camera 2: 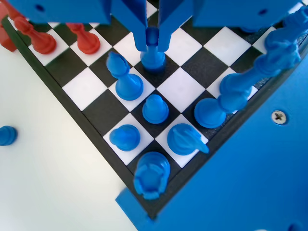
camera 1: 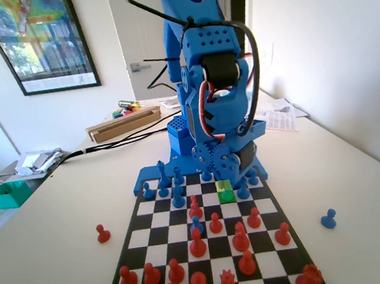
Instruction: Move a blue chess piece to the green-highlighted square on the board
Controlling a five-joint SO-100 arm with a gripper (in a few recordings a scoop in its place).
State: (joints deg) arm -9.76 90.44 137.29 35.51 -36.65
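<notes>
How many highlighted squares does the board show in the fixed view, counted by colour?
Green-highlighted square: 1
Yellow-green square: 1
Total: 2

Blue plastic arm (camera 1: 213, 77), black cables, red/orange servo wires.
</notes>
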